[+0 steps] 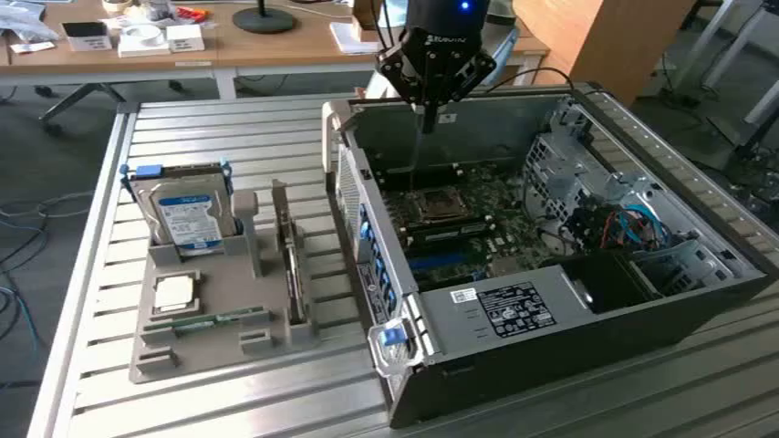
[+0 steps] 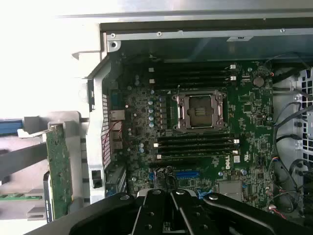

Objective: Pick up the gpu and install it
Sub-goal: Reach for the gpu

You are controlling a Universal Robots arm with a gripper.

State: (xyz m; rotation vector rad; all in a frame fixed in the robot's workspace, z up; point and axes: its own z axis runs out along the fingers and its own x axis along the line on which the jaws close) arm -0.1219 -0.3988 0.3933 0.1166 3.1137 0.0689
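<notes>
- The gripper (image 1: pixel 426 123) is shut and holds nothing. It hangs over the open computer case (image 1: pixel 585 342), at 12 o'clock in the exterior view.
- The gpu (image 1: pixel 290 265) stands on its edge in the grey holder (image 1: pixel 164 360) on the counter (image 1: pixel 219 401), at 9 o'clock from the case.
- A hard drive (image 1: pixel 189 214) stands at 10 o'clock from the gpu.

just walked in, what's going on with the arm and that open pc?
The arm's black gripper hovers shut and empty over the open dark computer case, above its green motherboard. The gpu, a thin dark card with a silver end bracket, stands upright in the grey parts holder on the exterior view's left, beside a silver hard drive. It has not yet been picked up.
</notes>
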